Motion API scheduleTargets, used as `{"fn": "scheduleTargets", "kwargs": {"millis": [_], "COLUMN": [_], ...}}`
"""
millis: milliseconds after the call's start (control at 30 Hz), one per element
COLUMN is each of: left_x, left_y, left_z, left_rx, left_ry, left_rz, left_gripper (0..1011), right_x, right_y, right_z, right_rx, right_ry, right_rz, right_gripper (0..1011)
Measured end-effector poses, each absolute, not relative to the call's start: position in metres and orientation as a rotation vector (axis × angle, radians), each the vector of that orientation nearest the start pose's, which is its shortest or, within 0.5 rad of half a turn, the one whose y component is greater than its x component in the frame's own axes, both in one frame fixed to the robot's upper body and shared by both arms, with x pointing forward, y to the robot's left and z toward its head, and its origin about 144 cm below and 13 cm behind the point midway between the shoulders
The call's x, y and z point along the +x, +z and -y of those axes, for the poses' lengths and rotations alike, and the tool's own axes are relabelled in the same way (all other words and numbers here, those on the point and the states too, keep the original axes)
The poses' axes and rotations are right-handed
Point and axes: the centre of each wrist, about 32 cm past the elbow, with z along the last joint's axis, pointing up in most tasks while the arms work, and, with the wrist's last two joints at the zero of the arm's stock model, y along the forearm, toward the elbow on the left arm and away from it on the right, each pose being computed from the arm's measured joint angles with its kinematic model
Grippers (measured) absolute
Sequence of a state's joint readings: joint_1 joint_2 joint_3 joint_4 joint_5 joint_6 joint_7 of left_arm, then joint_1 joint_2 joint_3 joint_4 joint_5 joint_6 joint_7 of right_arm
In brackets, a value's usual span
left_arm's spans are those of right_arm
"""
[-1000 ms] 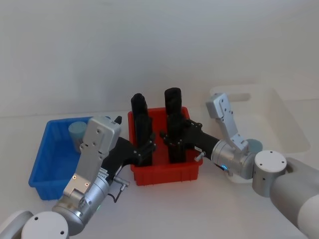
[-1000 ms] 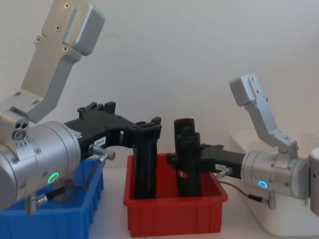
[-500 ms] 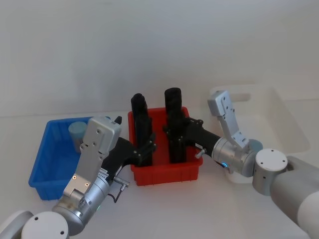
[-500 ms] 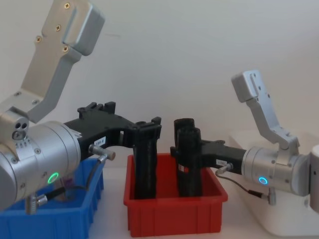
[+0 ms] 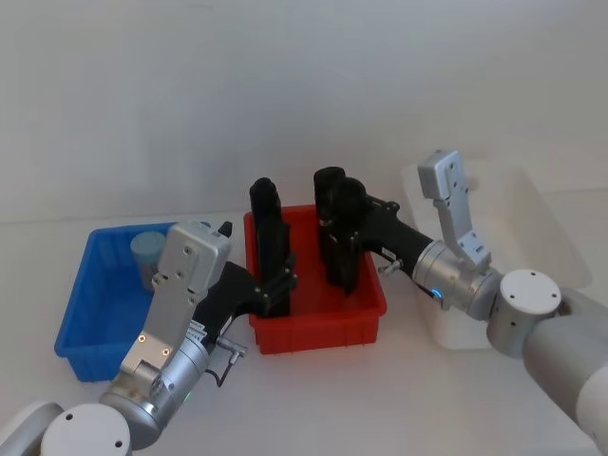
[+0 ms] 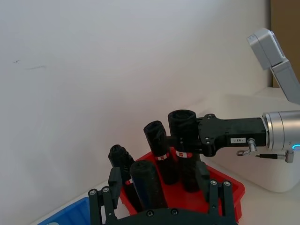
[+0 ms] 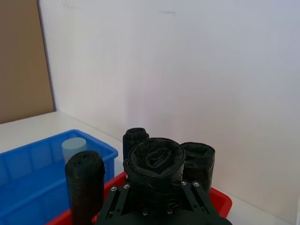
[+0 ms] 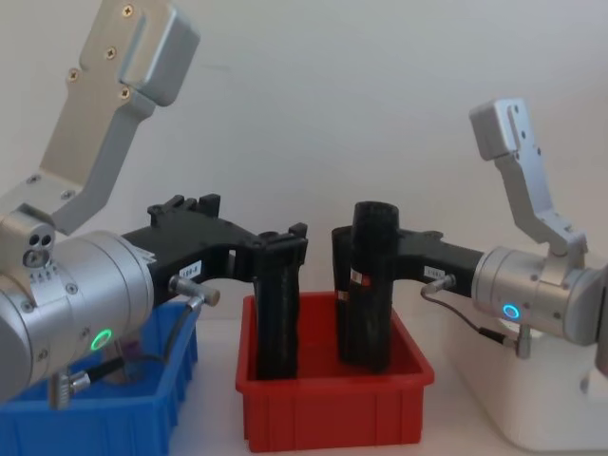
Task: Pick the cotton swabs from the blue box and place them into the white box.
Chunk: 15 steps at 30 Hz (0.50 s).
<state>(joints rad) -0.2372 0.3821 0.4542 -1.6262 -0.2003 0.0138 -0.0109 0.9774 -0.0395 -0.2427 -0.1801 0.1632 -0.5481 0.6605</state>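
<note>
One jar of cotton swabs (image 5: 147, 249) with a pale blue lid stands in the far corner of the blue box (image 5: 81, 323) on the left, also seen from the right wrist as the jar (image 7: 74, 147) in the blue box (image 7: 28, 164). The white box (image 5: 541, 218) is at the right. My right gripper (image 5: 344, 217) is shut on a tall black roll (image 8: 370, 285), its lower end still inside the red bin (image 5: 318, 318). My left gripper (image 6: 159, 192) is open, its fingers either side of a black roll (image 6: 146, 180) at the red bin's near left.
Between the blue and white boxes sits the red bin (image 8: 332, 408), with other upright black rolls (image 5: 264, 204) in it. The left forearm (image 5: 180, 313) lies over the blue box's right edge. A white wall closes off the back of the table.
My right gripper has lifted its black roll a little way up in the red bin and drawn back a little toward the white box. The left arm has not moved.
</note>
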Motion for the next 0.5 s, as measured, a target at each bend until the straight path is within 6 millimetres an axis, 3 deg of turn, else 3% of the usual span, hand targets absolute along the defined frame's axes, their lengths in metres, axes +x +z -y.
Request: {"fn": "scheduleTargets", "kwargs": {"millis": [500], "left_x": [0.492], "left_y": [1.204], "left_z": [-0.198], "left_rx": [0.061], "left_ry": [1.124], "left_rz": [0.268], "left_gripper": [1004], "right_x": [0.651], "right_y": [1.180], "right_z": [0.193], "right_rx": [0.135], "right_ry": [-0.831], "right_rz": [0.153], "right_gripper": [392]}}
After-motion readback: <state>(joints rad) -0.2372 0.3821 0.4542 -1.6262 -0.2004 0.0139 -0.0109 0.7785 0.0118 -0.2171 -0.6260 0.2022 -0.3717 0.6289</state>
